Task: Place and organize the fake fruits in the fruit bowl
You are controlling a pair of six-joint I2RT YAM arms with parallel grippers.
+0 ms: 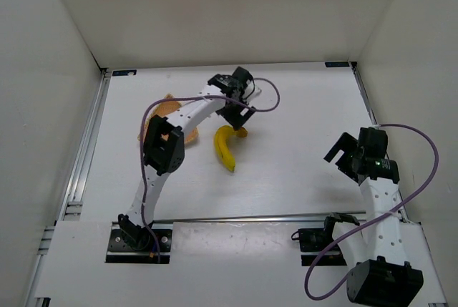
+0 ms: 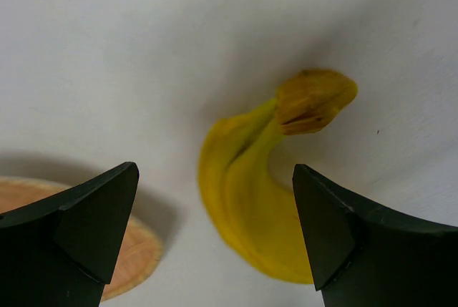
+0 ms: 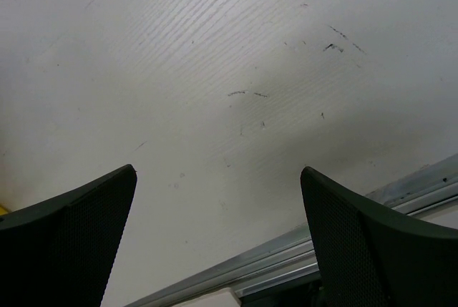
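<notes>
Spread wide on the left gripper point(image 2: 215, 171), with nothing pinched between the jaws. Hanging just above the banana point(image 2: 247, 207), close over its brown stem end, with one dark finger point(image 2: 79, 228) to either side of it in the wrist view. Cannot tell whether touching the banana or just clear of it. Lying flat and curved on the white table point(image 1: 300, 99), stem end turned away from the arm bases, outside the bowl point(image 2: 132, 257). Just left of the banana for that bowl, near but apart, and partly hidden under the left arm from above. Spread wide as well on the right gripper point(image 3: 218, 171), likewise empty. Well to the right of the banana, raised over bare scuffed table, with a metal rail point(image 3: 286, 260) along the bottom of its wrist view
</notes>
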